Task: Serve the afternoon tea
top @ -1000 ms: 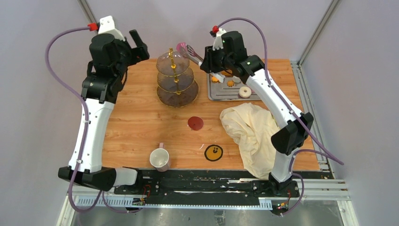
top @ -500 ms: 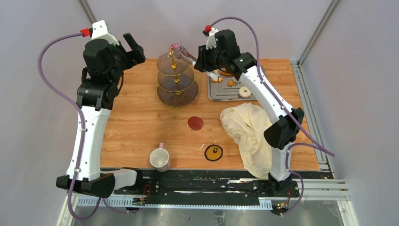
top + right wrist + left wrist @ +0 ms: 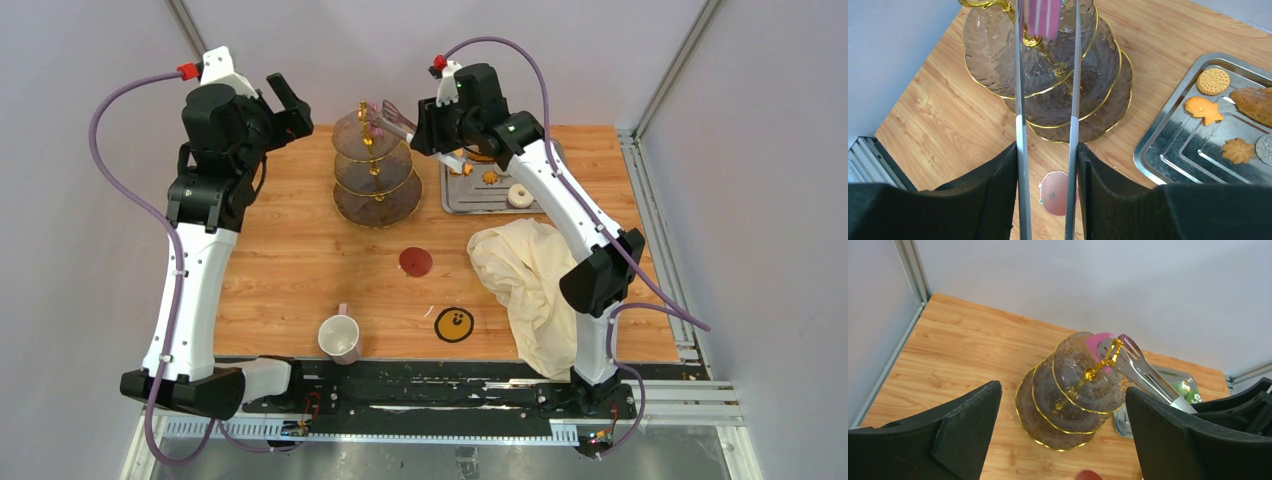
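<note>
The three-tier smoky glass stand with gold rims and a gold stem (image 3: 375, 165) stands upright at the far middle of the wooden table (image 3: 300, 250), just left of the rectangular steel tray (image 3: 480, 203). Its ribbed plates shrink from bottom to top, and the stem ends in a gold loop.

The right gripper (image 3: 1046, 150) is pressed onto the two arms of the long steel tongs (image 3: 1145, 375) — one finger against each arm. The tong tips reach over the top tier with a small pink cake (image 3: 1040, 17) between them; I cannot tell whether the cake touches the glass.

The left gripper (image 3: 290, 103) hangs high left of the stand, its jaws spread wide with nothing between them.

On the tray lie a white donut (image 3: 520, 195), a round tan biscuit (image 3: 1213, 81), an orange fish-shaped biscuit (image 3: 1203, 109) and an orange flower-shaped biscuit (image 3: 1238, 150).

A pale mug (image 3: 340, 338) stands upright near the front edge. Beside it lies a round yellow coaster (image 3: 454, 324) printed with a small dark face — two eyes and a mouth.
</note>
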